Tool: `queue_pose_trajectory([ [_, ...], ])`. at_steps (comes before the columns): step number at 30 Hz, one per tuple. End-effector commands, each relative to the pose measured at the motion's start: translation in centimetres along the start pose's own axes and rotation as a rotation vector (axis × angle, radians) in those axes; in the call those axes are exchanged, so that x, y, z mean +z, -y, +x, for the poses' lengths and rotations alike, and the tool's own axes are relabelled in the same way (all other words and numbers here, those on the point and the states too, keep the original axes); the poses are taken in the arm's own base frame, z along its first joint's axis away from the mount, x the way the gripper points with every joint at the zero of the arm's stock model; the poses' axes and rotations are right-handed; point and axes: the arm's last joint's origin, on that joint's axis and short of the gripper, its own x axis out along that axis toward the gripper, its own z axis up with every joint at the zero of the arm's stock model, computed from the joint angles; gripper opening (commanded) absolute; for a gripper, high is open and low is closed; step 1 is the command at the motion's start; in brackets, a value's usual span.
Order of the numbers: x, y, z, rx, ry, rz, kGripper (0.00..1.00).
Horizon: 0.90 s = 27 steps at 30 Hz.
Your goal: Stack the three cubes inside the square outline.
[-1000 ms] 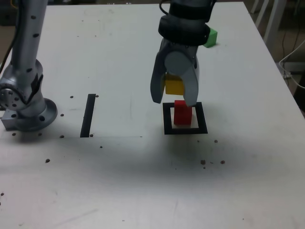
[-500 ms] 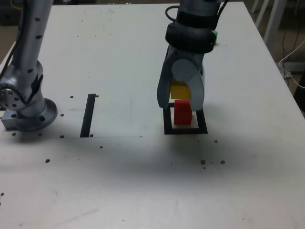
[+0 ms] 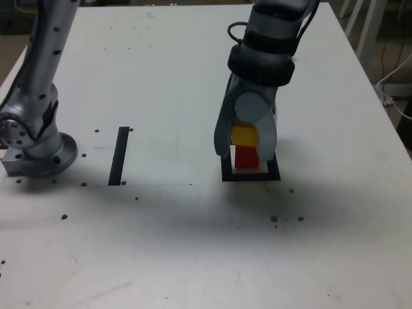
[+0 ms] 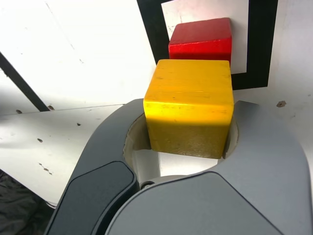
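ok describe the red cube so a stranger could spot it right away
On the white table, find the square outline of black tape under the gripper. The red cube stands inside it, directly beneath the yellow cube that the gripper holds.

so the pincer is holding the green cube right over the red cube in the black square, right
Not quite: the cube in the pincer is yellow, not green. The wrist view shows the yellow cube clamped between the jaws, and the exterior view shows it right over the red cube inside the black square outline. No green cube shows in either view now.
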Motion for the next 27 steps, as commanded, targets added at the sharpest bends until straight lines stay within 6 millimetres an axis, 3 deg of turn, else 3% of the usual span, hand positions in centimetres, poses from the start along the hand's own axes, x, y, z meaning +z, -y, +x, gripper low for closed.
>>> queue_pose_trajectory([
  [1, 0.2, 0.0, 0.4, -0.004, -0.005, 0.005, 0.28],
  [13, 0.6, -0.1, 1.2, -0.009, 0.003, 0.017, 0.29],
  [16, 0.6, -0.2, 1.2, -0.007, 0.008, 0.024, 0.43],
  [21, 0.6, -0.5, 1.5, -0.01, 0.007, 0.032, 0.84],
  [24, 0.5, -0.7, 1.8, -0.012, 0.003, 0.031, 0.95],
  [27, 0.4, -0.9, 1.9, -0.012, -0.002, 0.029, 0.97],
])
